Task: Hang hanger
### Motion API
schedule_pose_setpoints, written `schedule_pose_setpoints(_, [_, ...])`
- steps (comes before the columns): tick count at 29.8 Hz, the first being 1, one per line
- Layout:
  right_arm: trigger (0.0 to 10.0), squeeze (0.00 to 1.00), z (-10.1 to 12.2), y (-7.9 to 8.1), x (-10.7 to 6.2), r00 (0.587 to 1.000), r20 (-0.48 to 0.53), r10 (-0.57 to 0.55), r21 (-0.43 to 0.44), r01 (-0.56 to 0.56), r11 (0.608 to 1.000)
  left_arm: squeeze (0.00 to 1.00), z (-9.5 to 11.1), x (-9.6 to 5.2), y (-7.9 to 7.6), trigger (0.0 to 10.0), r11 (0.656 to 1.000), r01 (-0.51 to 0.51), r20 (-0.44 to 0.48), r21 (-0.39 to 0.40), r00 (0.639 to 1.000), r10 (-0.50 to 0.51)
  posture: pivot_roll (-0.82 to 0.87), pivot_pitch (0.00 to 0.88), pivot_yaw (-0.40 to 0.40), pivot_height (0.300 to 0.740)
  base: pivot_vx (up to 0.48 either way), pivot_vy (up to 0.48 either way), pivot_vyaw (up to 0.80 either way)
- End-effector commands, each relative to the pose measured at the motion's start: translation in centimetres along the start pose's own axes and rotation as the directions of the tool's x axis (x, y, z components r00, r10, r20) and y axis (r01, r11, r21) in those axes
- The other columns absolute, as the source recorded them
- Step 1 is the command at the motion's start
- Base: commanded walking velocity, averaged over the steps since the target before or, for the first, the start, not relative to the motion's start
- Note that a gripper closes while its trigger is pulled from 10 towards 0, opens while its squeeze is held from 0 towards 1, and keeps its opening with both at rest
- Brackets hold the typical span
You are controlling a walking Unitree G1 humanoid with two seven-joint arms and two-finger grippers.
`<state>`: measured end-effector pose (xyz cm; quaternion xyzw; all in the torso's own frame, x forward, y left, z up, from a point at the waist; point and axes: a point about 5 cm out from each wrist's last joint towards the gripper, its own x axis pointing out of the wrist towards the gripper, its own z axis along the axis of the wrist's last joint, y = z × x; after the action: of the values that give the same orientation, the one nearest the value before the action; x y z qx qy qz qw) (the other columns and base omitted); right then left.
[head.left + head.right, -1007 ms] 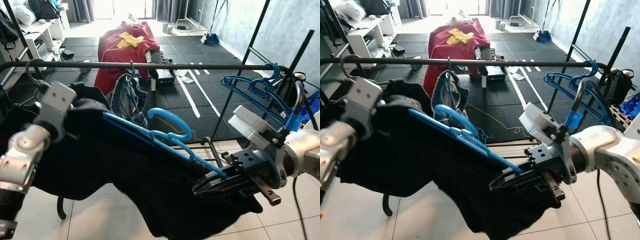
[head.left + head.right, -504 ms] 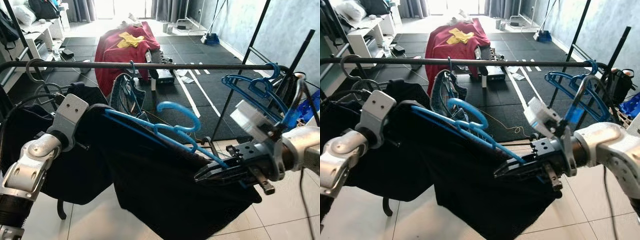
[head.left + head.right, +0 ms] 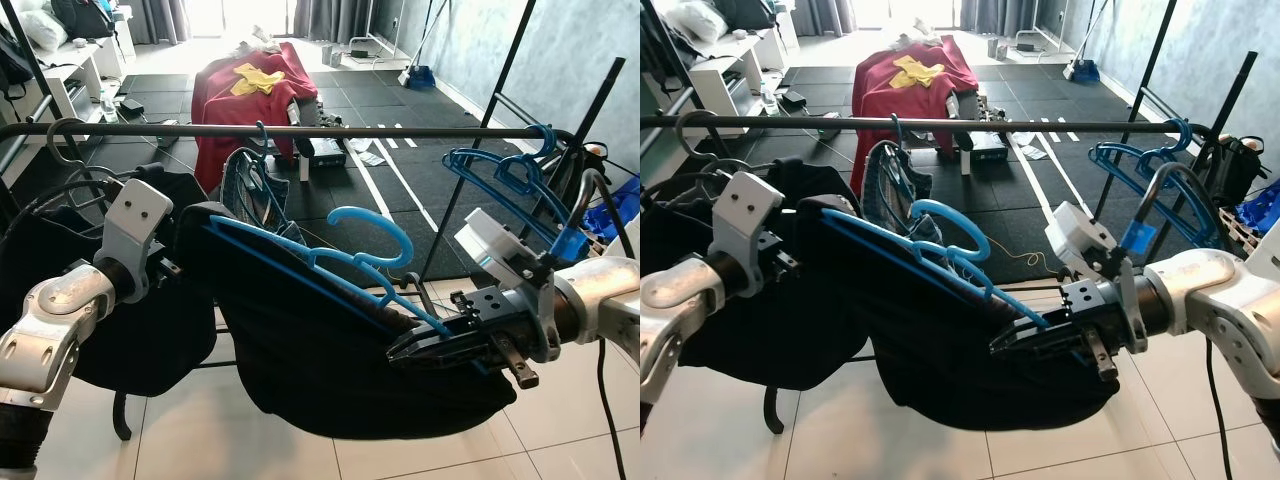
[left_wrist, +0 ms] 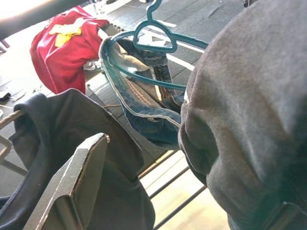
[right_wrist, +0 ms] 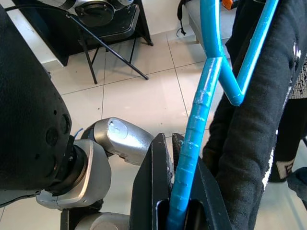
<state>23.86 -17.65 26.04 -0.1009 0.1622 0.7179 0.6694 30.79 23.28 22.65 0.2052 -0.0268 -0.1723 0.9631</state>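
The rail (image 3: 300, 130) runs above us, jeans (image 3: 252, 190) and 2 blue spare hangers (image 3: 505, 175) on it. Our right gripper (image 3: 432, 352) pinches the hanger (image 3: 340, 265) end, black shirt (image 3: 330, 370) draped below; the left gripper (image 3: 185, 262) is at the cloth, one finger in view.

Hanger (image 3: 340, 272) with garment (image 3: 330, 370) below rail (image 3: 300, 130), between 2 end effectors.

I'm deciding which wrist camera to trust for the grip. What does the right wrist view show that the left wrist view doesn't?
Right wrist: the right gripper shut on the blue hanger, over floor tiles. Left wrist: jeans on a teal hanger, a red cloth behind, and one left finger. Both: the black garment close up.
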Motion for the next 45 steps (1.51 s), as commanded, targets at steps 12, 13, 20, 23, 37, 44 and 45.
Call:
schedule_pose_setpoints(12, [0.0, 0.00, -0.7, 0.4, 0.4, 0.998, -0.036, 0.052, 0.001, -0.052, 0.999, 0.00, 3.5, -0.8, 3.0, 10.0, 0.975, -0.219, 0.118, 0.046, 0.970, 0.213, -0.10, 0.046, -0.023, 0.736, 0.000, 0.000, 0.00])
schedule_pose_setpoints(13, [0.0, 0.00, -0.7, 0.4, 0.4, 0.998, -0.036, 0.052, 0.001, -0.052, 0.999, 0.00, 3.5, -0.8, 3.0, 10.0, 0.975, -0.219, 0.118, 0.046, 0.970, 0.213, -0.10, 0.046, -0.023, 0.736, 0.000, 0.000, 0.00])
schedule_pose_setpoints(20, [0.0, 0.00, -1.9, 1.0, 1.1, 0.992, -0.093, 0.081, 0.039, -0.078, 0.996, 0.00, 4.3, -1.0, 4.2, 9.4, 0.939, -0.340, 0.137, 0.047, 0.934, 0.331, -0.11, 0.047, -0.021, 0.736, 0.000, 0.000, 0.00])
schedule_pose_setpoints(23, [0.0, 0.00, -3.4, 1.9, 2.1, 0.974, -0.175, 0.147, 0.075, -0.136, 0.988, 0.00, 4.7, -1.1, 4.7, 9.5, 0.931, -0.361, 0.145, 0.048, 0.925, 0.351, -0.10, 0.048, -0.021, 0.736, 0.000, 0.000, 0.00])
schedule_pose_setpoints(37, [0.0, 0.00, -2.1, 2.9, 2.0, 0.947, -0.182, 0.266, 0.013, -0.268, 0.963, 0.00, 4.5, -0.3, 4.5, 9.2, 0.951, -0.304, 0.118, 0.066, 0.948, 0.295, -0.11, 0.046, -0.013, 0.736, 0.000, 0.000, 0.00])
schedule_pose_setpoints(44, [0.0, 0.00, -0.7, 3.1, 1.1, 0.939, -0.191, 0.286, -0.050, -0.301, 0.952, 0.00, 2.7, 0.5, 3.9, 9.5, 0.963, -0.265, 0.052, 0.053, 0.964, 0.262, -0.11, 0.038, -0.011, 0.736, 0.000, 0.000, 0.00])
schedule_pose_setpoints(45, [0.0, 0.00, -0.7, 3.1, 1.1, 0.939, -0.191, 0.286, -0.050, -0.301, 0.952, 0.00, 2.7, 0.5, 3.9, 9.5, 0.963, -0.265, 0.052, 0.053, 0.964, 0.262, -0.11, 0.038, -0.011, 0.736, 0.000, 0.000, 0.00])
